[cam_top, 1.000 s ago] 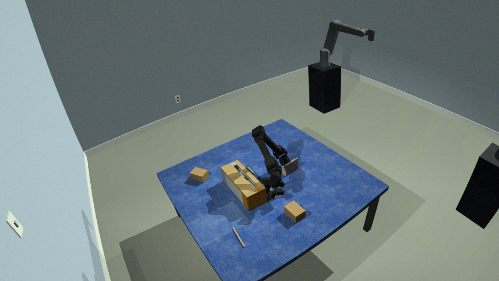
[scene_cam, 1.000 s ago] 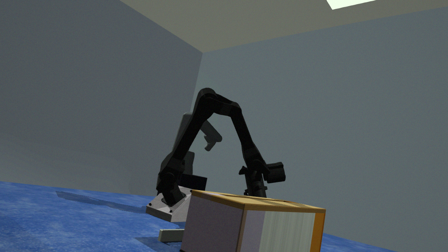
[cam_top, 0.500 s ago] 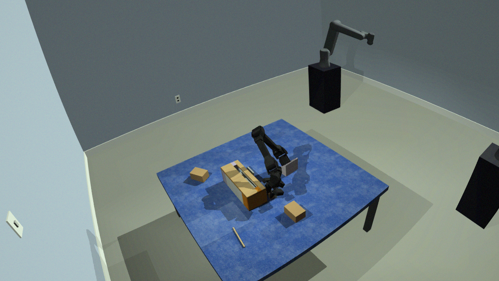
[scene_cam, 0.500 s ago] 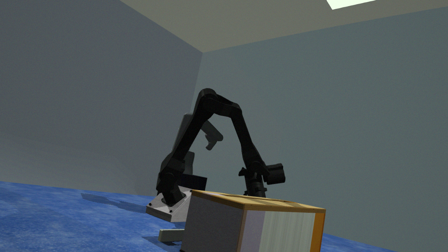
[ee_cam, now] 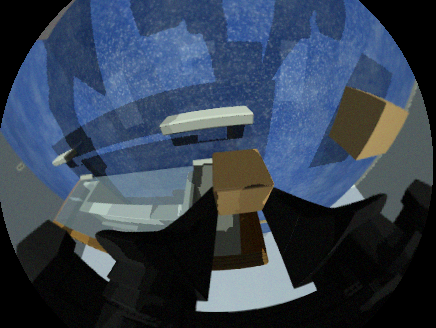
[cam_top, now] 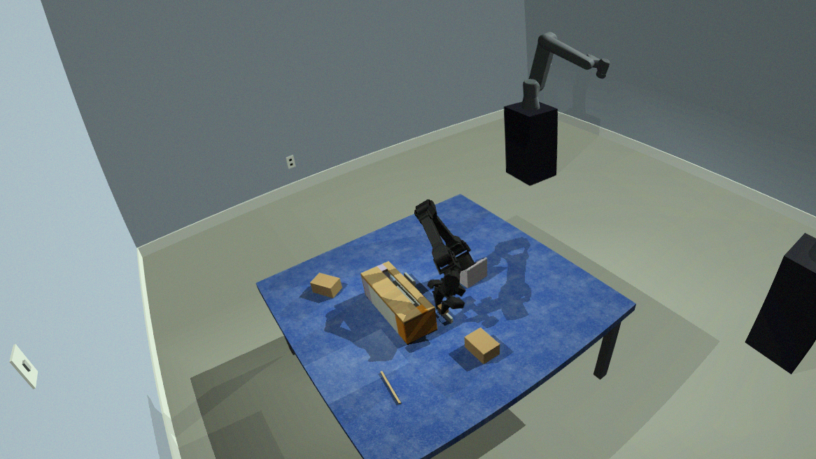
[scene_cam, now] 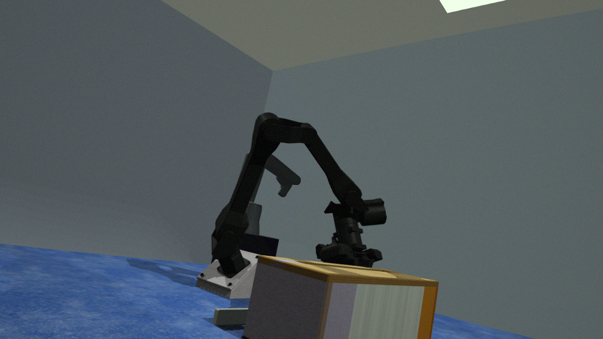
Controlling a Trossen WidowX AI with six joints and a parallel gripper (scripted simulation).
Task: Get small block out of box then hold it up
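Observation:
The small wooden block (ee_cam: 242,172) (cam_top: 441,308) is outside the box, pinched between the fingertips. My gripper (ee_cam: 236,189) is shut on it, beside the clear front near the orange end of the box. The block seems a little above the table, but the exact height is hard to tell. The box (cam_top: 419,326) (scene_cam: 290,303) (ee_cam: 145,187) stands upright with its slotted top and clear front. In the exterior view, the box hides my fingertips and the block.
A pale bar (ee_cam: 207,121) (cam_top: 448,318) lies close to the gripper. Another pale bar (scene_cam: 230,316) (cam_top: 409,278) lies by the box's far end. Larger wooden blocks (cam_top: 482,344) (cam_top: 325,285) (ee_cam: 370,125) stand on either side of the box. A thin stick (cam_top: 390,387) lies near the table's edge.

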